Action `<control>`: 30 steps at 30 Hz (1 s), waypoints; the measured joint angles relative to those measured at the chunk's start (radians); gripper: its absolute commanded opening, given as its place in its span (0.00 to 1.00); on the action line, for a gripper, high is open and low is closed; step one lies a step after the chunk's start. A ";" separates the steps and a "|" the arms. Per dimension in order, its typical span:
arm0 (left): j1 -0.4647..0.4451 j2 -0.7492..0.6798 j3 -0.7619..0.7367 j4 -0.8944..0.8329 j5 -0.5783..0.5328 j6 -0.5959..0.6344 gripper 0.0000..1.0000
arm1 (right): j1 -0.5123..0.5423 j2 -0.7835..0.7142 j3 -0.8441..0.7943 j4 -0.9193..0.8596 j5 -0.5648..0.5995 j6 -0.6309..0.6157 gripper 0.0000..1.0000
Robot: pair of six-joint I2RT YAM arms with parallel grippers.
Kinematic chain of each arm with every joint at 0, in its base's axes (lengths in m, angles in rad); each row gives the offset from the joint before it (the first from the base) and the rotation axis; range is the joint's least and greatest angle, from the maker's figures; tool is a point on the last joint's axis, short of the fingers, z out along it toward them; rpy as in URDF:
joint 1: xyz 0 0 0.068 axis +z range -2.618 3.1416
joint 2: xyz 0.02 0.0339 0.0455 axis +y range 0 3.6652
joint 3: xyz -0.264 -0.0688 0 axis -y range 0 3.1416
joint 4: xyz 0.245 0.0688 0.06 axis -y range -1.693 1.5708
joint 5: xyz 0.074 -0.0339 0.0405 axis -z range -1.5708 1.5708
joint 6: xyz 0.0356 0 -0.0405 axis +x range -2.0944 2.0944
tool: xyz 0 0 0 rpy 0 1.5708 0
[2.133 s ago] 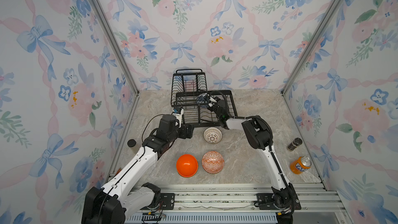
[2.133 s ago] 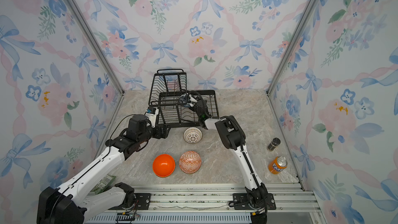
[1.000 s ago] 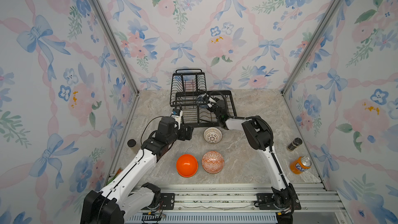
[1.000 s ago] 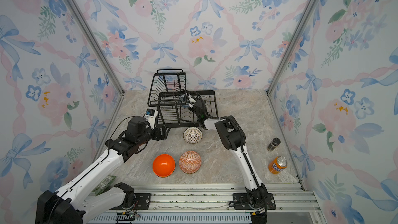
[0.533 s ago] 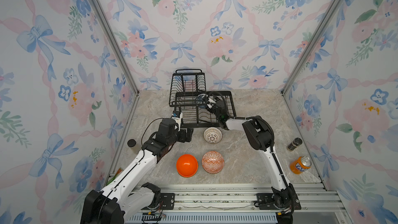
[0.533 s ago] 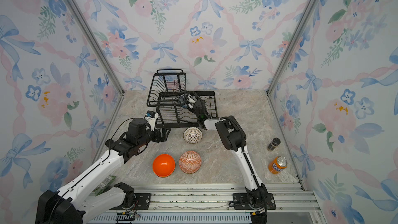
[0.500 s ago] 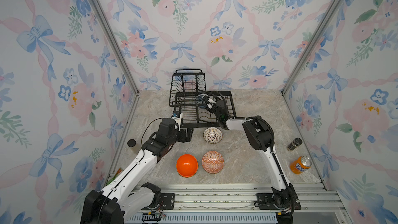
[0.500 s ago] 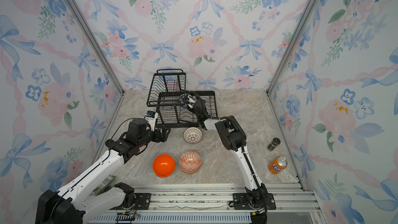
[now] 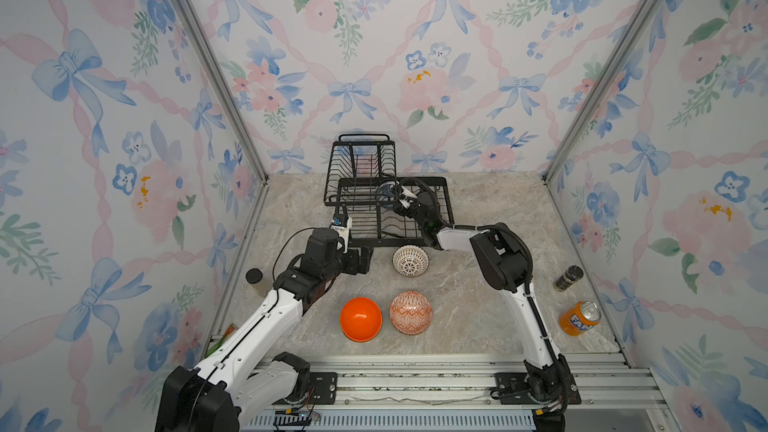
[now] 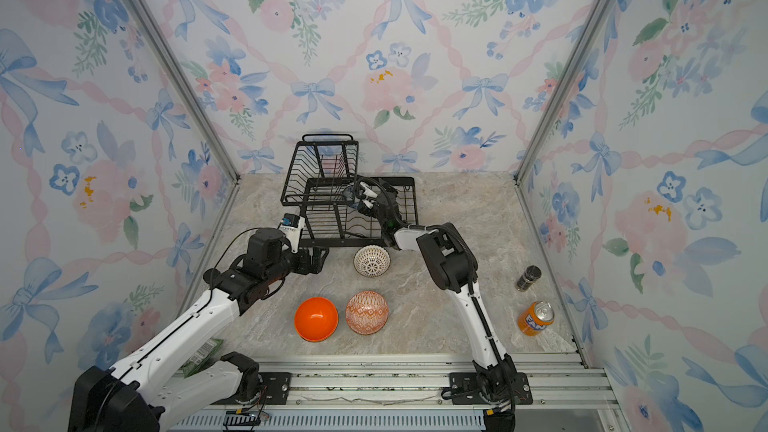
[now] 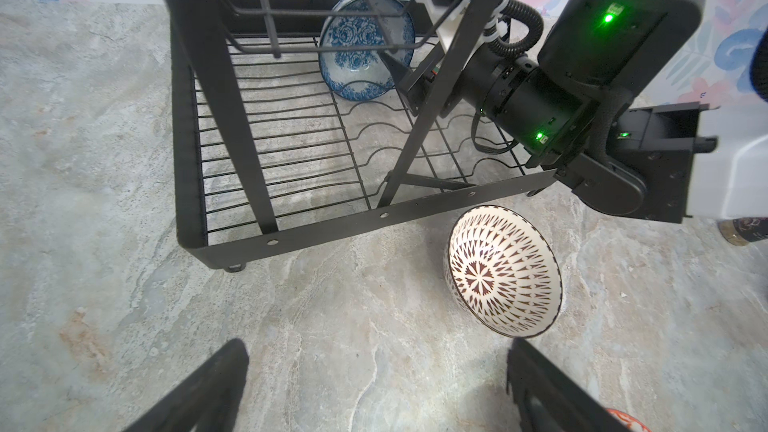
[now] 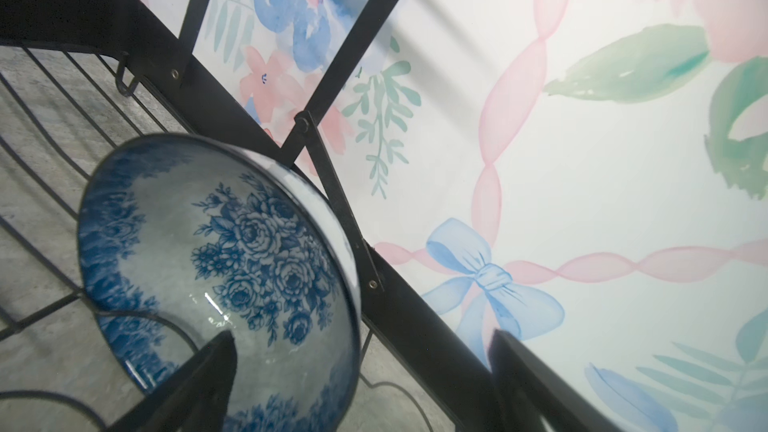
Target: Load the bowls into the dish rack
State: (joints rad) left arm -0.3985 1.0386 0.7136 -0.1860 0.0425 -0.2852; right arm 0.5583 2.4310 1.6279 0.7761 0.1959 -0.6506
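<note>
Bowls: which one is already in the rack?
The blue-patterned bowl, propped on edge in the dish rack. The white lattice bowl, plain orange bowl and orange-white bowl sit on the table outside it.

Bright, even light, soft shadows; wrist views bend at their edges.

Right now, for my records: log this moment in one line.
left pincer: open, by white lattice bowl | right pincer: open, at blue floral bowl on edge in dish rack | on table: plain orange bowl, orange-patterned bowl
</note>
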 measured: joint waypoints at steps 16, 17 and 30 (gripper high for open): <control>0.000 0.000 -0.002 0.000 0.000 0.000 0.98 | -0.002 -0.150 -0.208 0.079 -0.046 0.057 0.97; 0.000 0.000 -0.002 0.000 0.000 0.000 0.98 | -0.004 -0.164 -0.224 0.086 -0.047 0.064 0.97; 0.000 -0.008 -0.003 0.001 0.000 0.000 0.98 | -0.017 -0.393 -0.473 0.099 -0.025 0.155 0.97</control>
State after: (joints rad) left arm -0.3985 1.0302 0.7105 -0.1848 0.0425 -0.2852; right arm 0.5415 2.0384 1.1545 0.8749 0.1707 -0.4957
